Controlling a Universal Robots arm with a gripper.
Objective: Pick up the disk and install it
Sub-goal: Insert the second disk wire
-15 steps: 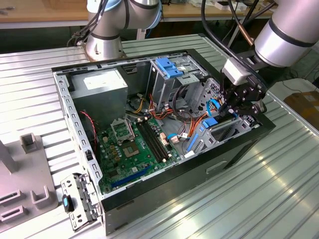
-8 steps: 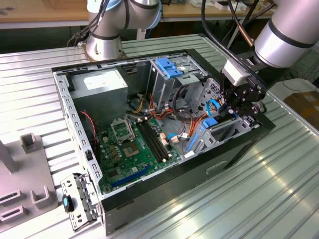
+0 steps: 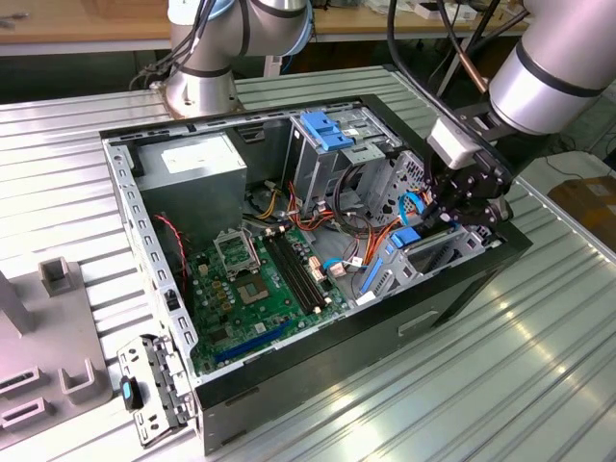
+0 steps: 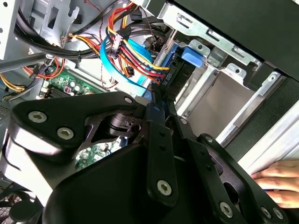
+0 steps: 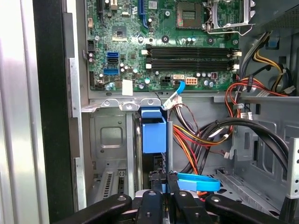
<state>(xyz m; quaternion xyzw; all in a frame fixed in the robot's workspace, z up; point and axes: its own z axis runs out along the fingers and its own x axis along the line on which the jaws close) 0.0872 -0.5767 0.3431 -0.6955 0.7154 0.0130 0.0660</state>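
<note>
One open computer case takes up the middle of the ribbed metal bench, lying on its side with the inside facing up. The arm reaches in over the case's edge at the exterior view's right. Inside, the green motherboard covers the case floor. The grey power supply sits in the far corner toward the exterior view's left. The drive cage stands along the edge where the arm works. The disk stands on edge in that cage; in the first wrist view I see its light-blue rail end-on, just beside the cage wall and next to a bundle of red, orange and yellow wires. The gripper is right at the disk's near end, its fingers drawn narrow with barely a slit between them; whether they press on the disk I cannot tell. A flat blue cable lies just beside the fingertips. A loose metal bracket rests on the bench by the case's near corner. A person's hand rests outside the case in the second wrist view.
</note>
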